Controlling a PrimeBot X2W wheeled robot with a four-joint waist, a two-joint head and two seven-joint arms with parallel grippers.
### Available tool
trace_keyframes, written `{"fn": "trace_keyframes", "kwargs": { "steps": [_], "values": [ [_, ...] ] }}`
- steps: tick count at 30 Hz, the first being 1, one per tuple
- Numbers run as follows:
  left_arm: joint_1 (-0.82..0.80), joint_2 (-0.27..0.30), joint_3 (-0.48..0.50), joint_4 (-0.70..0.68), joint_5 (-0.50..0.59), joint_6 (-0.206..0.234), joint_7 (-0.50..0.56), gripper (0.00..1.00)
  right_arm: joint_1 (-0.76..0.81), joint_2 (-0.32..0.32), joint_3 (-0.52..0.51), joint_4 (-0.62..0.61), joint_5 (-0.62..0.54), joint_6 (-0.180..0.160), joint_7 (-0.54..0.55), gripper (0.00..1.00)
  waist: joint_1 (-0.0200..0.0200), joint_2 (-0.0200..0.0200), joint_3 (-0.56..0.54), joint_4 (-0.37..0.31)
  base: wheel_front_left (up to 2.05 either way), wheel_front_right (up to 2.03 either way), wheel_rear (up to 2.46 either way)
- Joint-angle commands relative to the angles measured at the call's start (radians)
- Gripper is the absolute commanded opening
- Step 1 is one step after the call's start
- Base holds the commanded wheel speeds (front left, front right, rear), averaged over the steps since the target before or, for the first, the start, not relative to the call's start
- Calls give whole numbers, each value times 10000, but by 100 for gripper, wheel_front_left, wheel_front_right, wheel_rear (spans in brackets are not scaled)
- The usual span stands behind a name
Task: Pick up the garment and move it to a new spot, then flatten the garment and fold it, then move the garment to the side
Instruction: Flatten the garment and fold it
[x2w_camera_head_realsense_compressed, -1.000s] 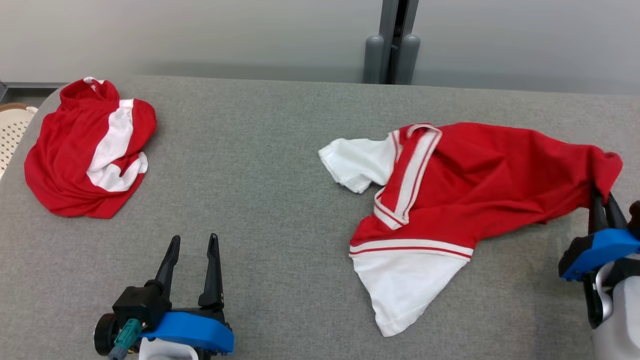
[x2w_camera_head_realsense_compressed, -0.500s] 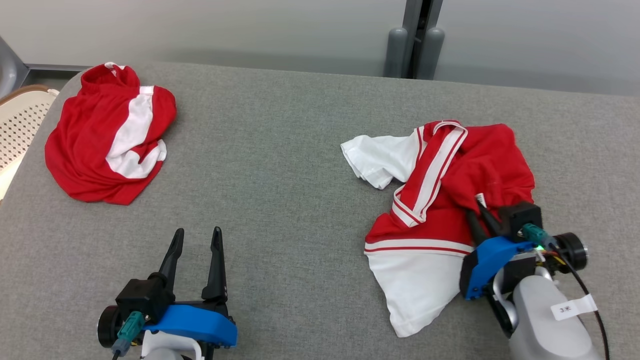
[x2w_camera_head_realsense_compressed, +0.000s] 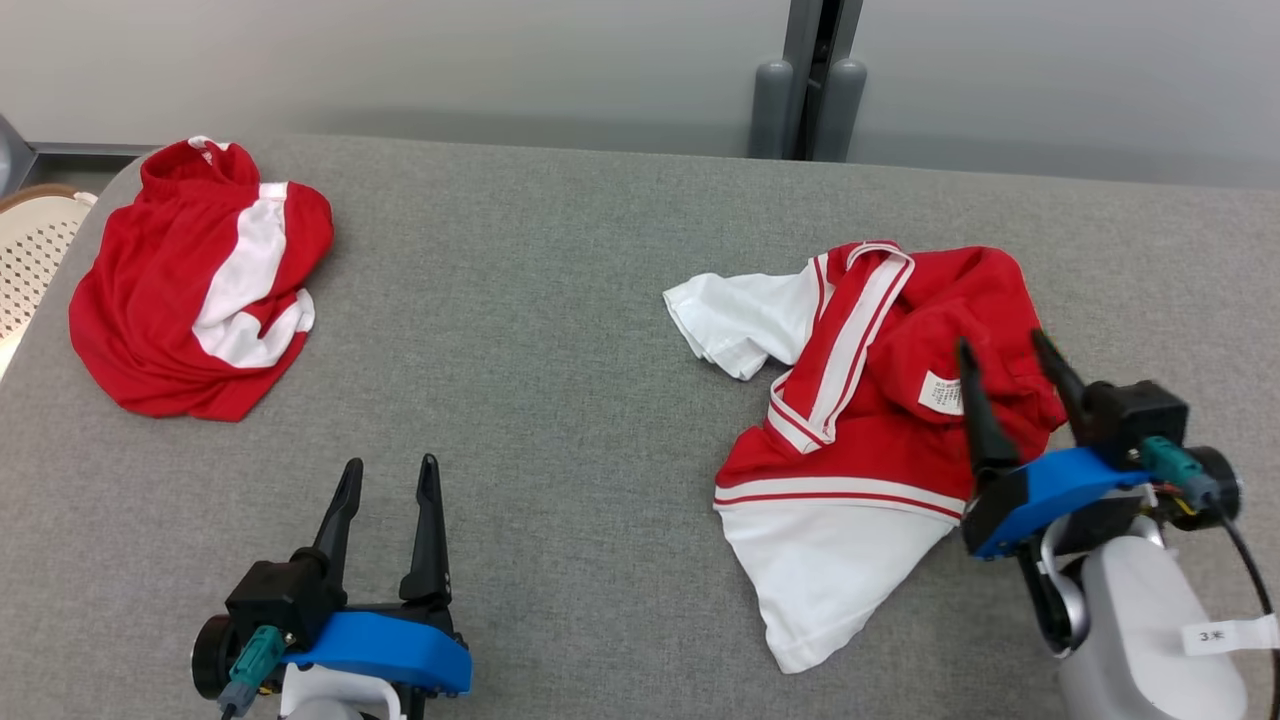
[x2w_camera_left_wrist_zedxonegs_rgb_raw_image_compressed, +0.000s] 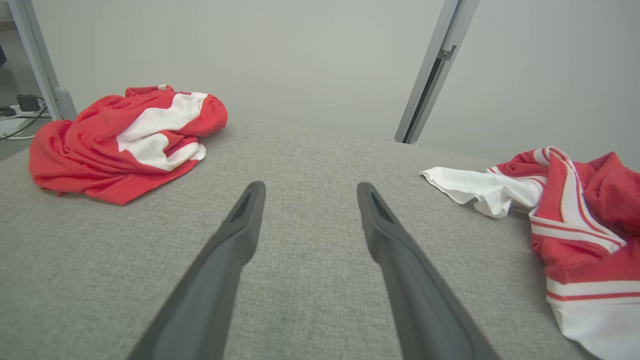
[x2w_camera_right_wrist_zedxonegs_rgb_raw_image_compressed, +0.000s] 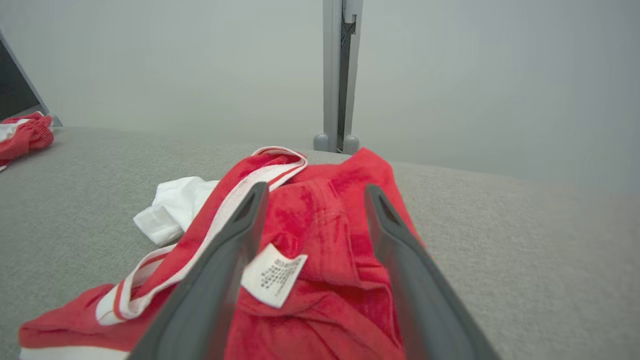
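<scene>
The garment (x2w_camera_head_realsense_compressed: 860, 400) is a red shirt with white sleeves and white-striped trim, lying crumpled on the right half of the grey table (x2w_camera_head_realsense_compressed: 560, 330). Its right side is bunched over itself, with a white care label (x2w_camera_head_realsense_compressed: 940, 392) facing up. My right gripper (x2w_camera_head_realsense_compressed: 1002, 342) is open just above that bunched red part, nothing between its fingers. In the right wrist view the gripper (x2w_camera_right_wrist_zedxonegs_rgb_raw_image_compressed: 316, 189) straddles the red cloth (x2w_camera_right_wrist_zedxonegs_rgb_raw_image_compressed: 325, 240) and the label (x2w_camera_right_wrist_zedxonegs_rgb_raw_image_compressed: 272, 274). My left gripper (x2w_camera_head_realsense_compressed: 390, 463) rests open at the lower left, over bare table (x2w_camera_left_wrist_zedxonegs_rgb_raw_image_compressed: 310, 150) in its own view (x2w_camera_left_wrist_zedxonegs_rgb_raw_image_compressed: 310, 187).
A second red and white garment (x2w_camera_head_realsense_compressed: 190, 290) lies heaped at the table's far left corner, also in the left wrist view (x2w_camera_left_wrist_zedxonegs_rgb_raw_image_compressed: 125, 135). A pale perforated basket (x2w_camera_head_realsense_compressed: 30, 250) sits beyond the left edge. A grey post (x2w_camera_head_realsense_compressed: 805, 90) stands behind the table.
My right gripper, shut on the garment's stretched right edge, carried it back to the left, bunching the red cloth, then opened and let go. The camera shifted a little. The left arm stayed put.
</scene>
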Motion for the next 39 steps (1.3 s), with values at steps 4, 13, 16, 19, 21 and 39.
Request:
{"fn": "trace_keyframes", "kwargs": {
  "steps": [4, 13, 16, 19, 21, 39],
  "values": [
    [3, -5, -78, -36, -36, 43, -28, 100, 215, -17, -510, -510, -464, 1, 730, 100, 0, 0, 82, 26, 0, 0, 0],
    [-159, -7, -118, 80, -65, 21, -27, 100, -339, -363, -188, -154, 132, 1, 2598, 100, 0, 0, 134, 263, 0, 0, 0],
    [-102, -7, -135, 100, -64, 25, -28, 100, -461, -504, -46, 9, 403, 1, 3003, 40, 0, 0, 104, 316, 0, 0, 0],
    [-74, -7, -113, 119, -60, 32, -28, 100, -587, -612, 48, 72, 630, 1, 3049, 2, 0, 0, 58, 330, 0, 0, 0],
    [-36, -7, -75, 126, -42, 40, -28, 100, -624, -627, 138, 72, 783, 1, 2937, 0, 0, 0, 4, 290, 0, 0, 0],
    [495, -6, -96, 148, 158, -30, -27, 100, 2681, -767, -2117, -2937, 1227, 1, 2300, 0, 0, 0, -646, -695, 0, 0, 0]
  ]
}}
